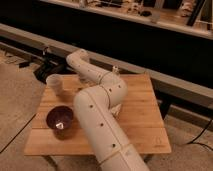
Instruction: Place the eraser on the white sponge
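My white arm rises from the bottom of the camera view and bends across the wooden table toward its far left corner. The dark gripper hangs near that corner, low over the table, just behind a pale cup. Its jaws stand open and I see nothing in them. Neither the eraser nor the white sponge shows; the arm covers much of the table's middle.
A pale translucent cup stands at the table's far left. A dark purple bowl sits at the front left. A long grey ledge and a dark wall run behind the table. Cables lie on the floor at left.
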You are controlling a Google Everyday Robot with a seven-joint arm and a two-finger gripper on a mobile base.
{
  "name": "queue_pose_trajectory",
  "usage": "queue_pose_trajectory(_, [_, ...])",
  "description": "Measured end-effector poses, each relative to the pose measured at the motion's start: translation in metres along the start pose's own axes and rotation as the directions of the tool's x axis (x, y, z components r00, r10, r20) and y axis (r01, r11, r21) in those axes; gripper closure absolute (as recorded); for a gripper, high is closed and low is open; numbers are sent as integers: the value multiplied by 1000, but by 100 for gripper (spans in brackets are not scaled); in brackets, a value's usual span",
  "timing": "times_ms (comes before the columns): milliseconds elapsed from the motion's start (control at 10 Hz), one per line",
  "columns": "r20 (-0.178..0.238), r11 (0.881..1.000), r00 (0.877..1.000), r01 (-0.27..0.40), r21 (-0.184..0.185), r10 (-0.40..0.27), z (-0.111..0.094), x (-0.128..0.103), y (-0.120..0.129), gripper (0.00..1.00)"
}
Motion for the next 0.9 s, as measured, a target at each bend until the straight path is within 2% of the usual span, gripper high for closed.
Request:
queue_pose_trajectory(200, [-3, 1000, 1000, 0, -7, 0, 3, -2, -2, 35])
queue_pose_trajectory(700, [-25, 999, 1000, 12, -51, -13, 15, -1, 5, 36])
queue_pose_trajectory(900, [-22, 998, 1000, 8, -58, -9, 16, -1, 5, 53])
